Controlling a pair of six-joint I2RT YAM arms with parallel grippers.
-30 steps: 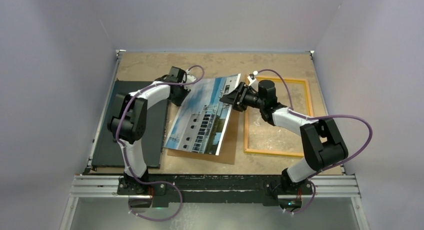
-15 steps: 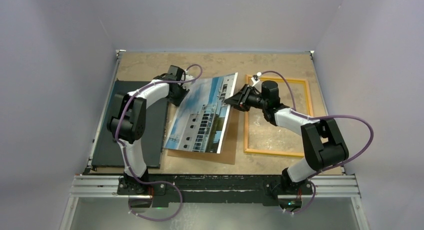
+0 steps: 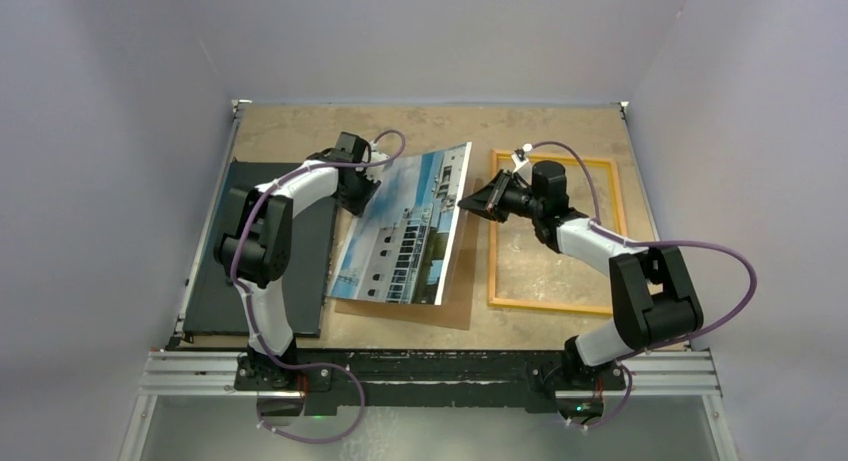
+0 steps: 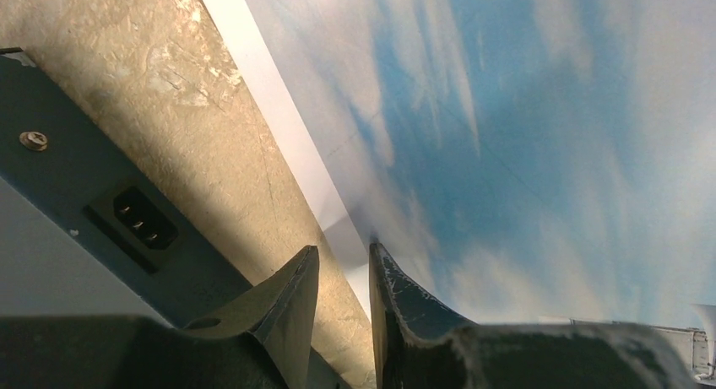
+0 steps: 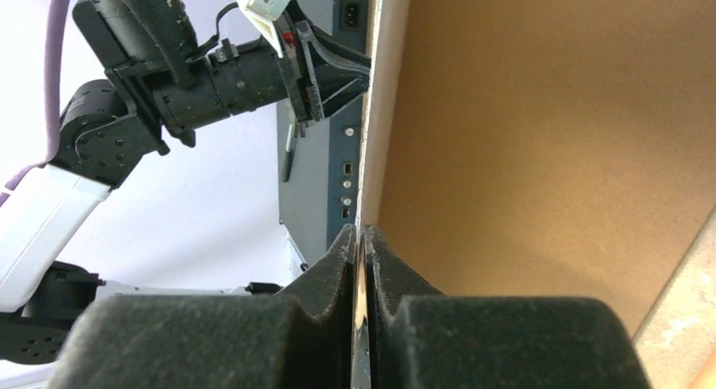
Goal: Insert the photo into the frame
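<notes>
— At the right gripper (image 5: 361, 230)?
— Clamped tight on the thin right edge of the large rectangular photo (image 3: 405, 231) of a white many-windowed building under blue cloudy sky. Held tilted, with that edge raised off the table.
— And at the left gripper (image 4: 339, 252)?
— Narrow, fingers slightly apart, with the photo's white margin running into the gap. No pinch to be made out.
— Round about?
— Beneath the photo, a plain brown backing board (image 3: 461, 281), mostly covered, showing only along its near and right sides. Just beside that, flat on the pale chipboard table (image 3: 290, 131), the thin yellow-orange picture frame (image 3: 550, 305), apart from the photo. Far left, a black flat board (image 3: 212, 281), partly under the left arm.
— In the way?
— The right arm, stretched over the frame's far left part and hiding some of it.
— Unclear?
— In the right wrist view, a broad brown surface beside the pinched edge: the photo's back or the backing board, impossible to say. Hard to make out the frame's pane as well.
</notes>
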